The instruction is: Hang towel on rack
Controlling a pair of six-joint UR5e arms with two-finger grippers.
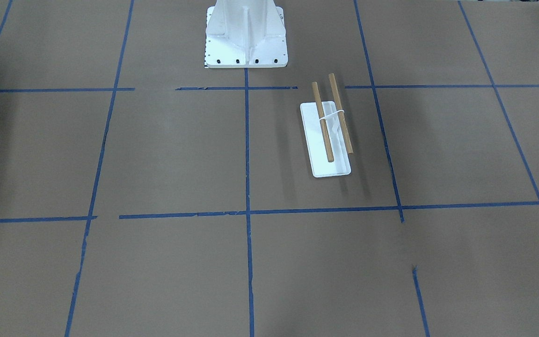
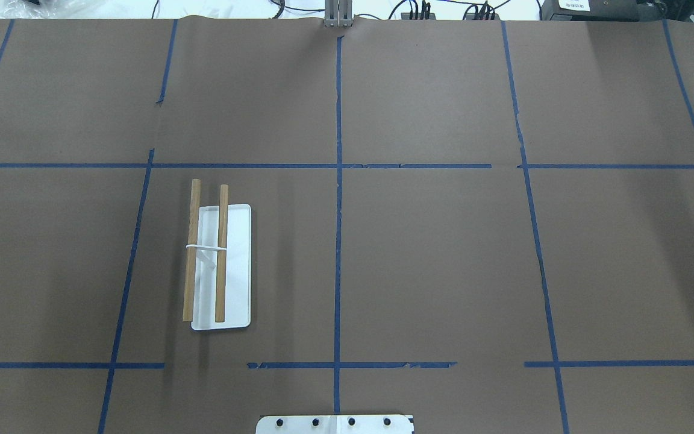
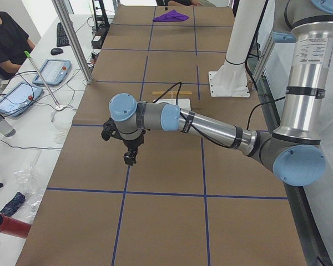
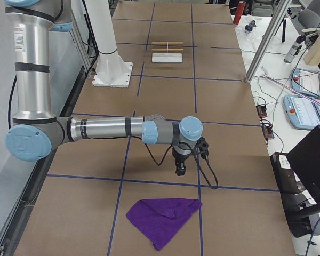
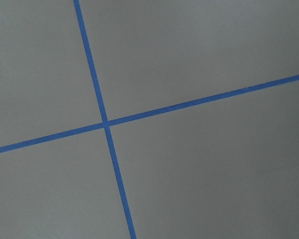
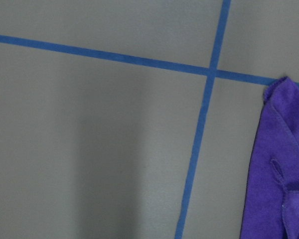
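Note:
The purple towel (image 4: 162,213) lies crumpled flat on the brown table at the robot's right end; it also shows in the exterior left view (image 3: 171,15) and at the right edge of the right wrist view (image 6: 281,164). The rack (image 2: 237,265), a white tray base with two wooden dowels (image 1: 329,133), stands on the robot's left half (image 4: 167,57). My right gripper (image 4: 180,169) hangs above the table a short way from the towel. My left gripper (image 3: 130,158) hangs over bare table, well away from the rack. I cannot tell whether either is open or shut.
The white bolted robot pedestal (image 1: 246,37) stands at the table's robot side. Blue tape lines (image 2: 338,181) grid the brown paper. Operators' tablets and cables (image 4: 304,96) lie on a side desk past a metal post (image 4: 264,42).

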